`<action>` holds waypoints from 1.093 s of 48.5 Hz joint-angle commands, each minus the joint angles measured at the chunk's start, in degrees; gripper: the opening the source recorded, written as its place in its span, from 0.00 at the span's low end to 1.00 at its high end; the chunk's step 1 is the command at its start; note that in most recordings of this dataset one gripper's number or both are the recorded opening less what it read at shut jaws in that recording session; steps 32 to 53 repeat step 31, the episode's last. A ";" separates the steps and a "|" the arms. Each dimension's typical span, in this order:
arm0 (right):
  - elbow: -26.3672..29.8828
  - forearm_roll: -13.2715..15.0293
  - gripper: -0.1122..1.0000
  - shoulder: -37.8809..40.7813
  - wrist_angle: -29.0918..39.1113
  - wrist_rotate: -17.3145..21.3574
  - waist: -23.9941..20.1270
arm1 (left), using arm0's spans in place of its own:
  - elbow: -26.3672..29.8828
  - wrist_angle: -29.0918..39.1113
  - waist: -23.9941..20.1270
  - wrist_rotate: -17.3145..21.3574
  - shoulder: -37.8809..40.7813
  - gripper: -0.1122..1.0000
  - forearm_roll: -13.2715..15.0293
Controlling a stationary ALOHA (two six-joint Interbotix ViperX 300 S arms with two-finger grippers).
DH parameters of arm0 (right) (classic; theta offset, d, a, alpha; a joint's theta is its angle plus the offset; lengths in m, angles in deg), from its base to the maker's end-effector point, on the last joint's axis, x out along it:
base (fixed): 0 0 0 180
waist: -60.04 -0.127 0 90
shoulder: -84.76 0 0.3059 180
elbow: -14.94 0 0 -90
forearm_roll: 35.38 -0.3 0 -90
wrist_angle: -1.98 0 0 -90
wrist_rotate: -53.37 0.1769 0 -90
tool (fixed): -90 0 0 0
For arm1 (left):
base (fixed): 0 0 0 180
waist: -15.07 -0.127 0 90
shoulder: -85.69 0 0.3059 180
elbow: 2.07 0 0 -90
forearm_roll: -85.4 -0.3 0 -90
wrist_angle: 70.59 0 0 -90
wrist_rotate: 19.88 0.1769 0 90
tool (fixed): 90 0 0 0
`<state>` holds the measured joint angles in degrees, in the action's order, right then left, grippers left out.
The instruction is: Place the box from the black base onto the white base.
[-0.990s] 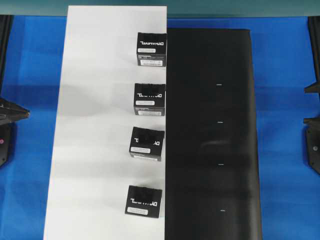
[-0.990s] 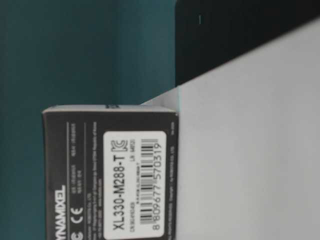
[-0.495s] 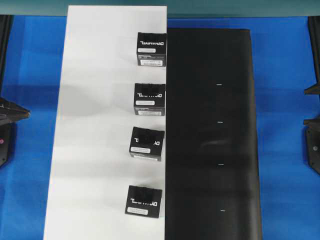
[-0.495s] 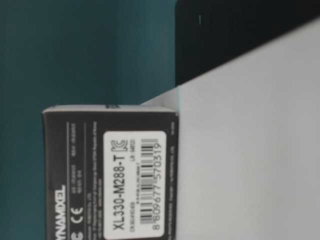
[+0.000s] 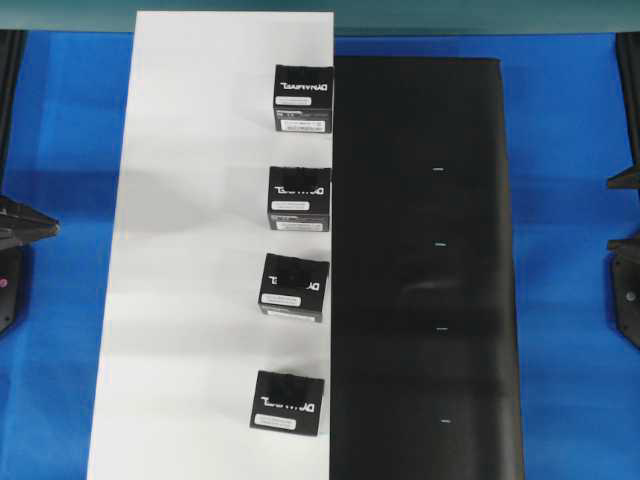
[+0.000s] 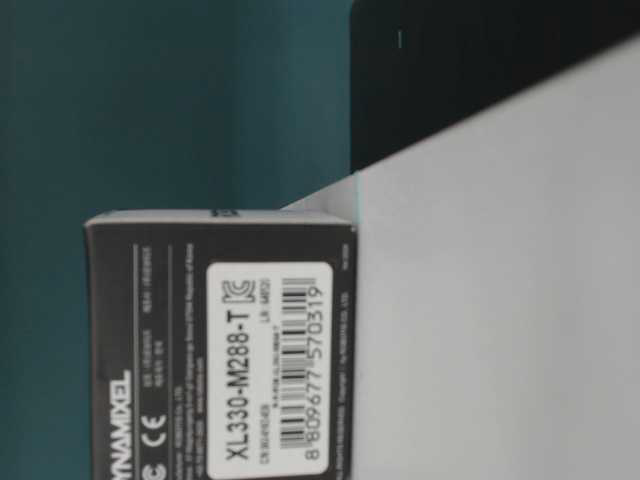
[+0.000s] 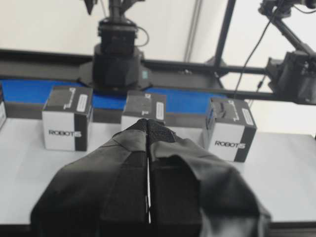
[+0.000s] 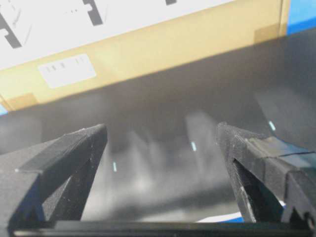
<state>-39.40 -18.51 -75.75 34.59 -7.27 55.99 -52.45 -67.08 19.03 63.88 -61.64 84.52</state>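
Overhead view: four boxes line the white base along its edge beside the black base; left gripper pressed together, right gripper spread apart.

The left gripper is seen at 6 o'clock, its black padded jaws pressed together with nothing between them. Four boxes are set on the white base: one at the left edge, one at 10 o'clock, one at 12, one at 2.
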 commanded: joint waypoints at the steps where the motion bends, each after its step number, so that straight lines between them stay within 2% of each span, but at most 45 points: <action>1: 0.18 -0.09 0.99 0.09 -0.88 0.26 0.09 | 0.70 -0.53 -0.09 -0.18 0.53 0.06 -0.18; 12: -0.79 -2.02 0.99 0.09 -2.11 0.09 0.09 | 0.00 -0.18 -0.09 -0.35 0.62 0.06 -0.18; 26: -1.05 -2.20 0.99 0.09 -2.20 0.26 0.09 | -0.26 -1.58 -0.09 -0.18 0.79 0.06 -0.18; 31: -1.23 -3.25 0.99 0.09 -2.55 0.09 0.09 | -0.70 -1.93 -0.09 -0.44 1.58 0.06 -0.09; 53: -1.23 -3.25 0.99 0.09 -2.55 0.09 0.09 | -0.70 -1.93 -0.09 -0.44 1.58 0.06 -0.09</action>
